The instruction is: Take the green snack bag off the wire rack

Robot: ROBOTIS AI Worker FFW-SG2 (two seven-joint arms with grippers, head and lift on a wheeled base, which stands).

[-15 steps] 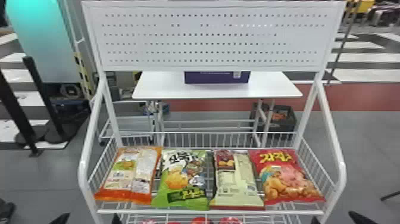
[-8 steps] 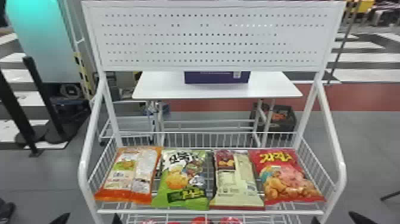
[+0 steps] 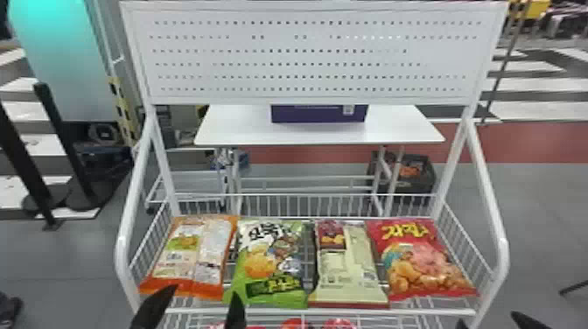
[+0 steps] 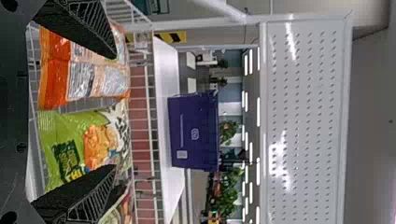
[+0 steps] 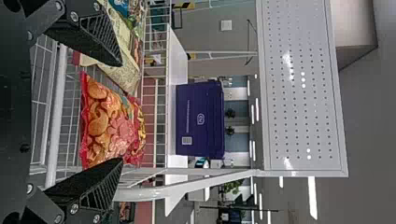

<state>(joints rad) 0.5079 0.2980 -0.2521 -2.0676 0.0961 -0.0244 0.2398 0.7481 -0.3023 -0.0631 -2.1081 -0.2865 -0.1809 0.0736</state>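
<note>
Head view: left end effector (image 3: 205, 290), 2 fingers apart, nearer the green snack bag (image 3: 267, 267) than before.

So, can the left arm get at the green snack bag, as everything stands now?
Probably yes. The left claw is open by the front of the wire rack, and nothing lies on top of the green snack bag. The claw may need to move right, away from the orange bag.

Wire rack (image 3: 323, 311): brightly lit
Perforated panel (image 4: 303, 116): white glare streaks
Ceiling strip lights (image 5: 312, 198): glaring white
Orange snack bag (image 4: 53, 84): shiny highlights
Cyan panel (image 3: 57, 43): glowing, strongest at its top
</note>
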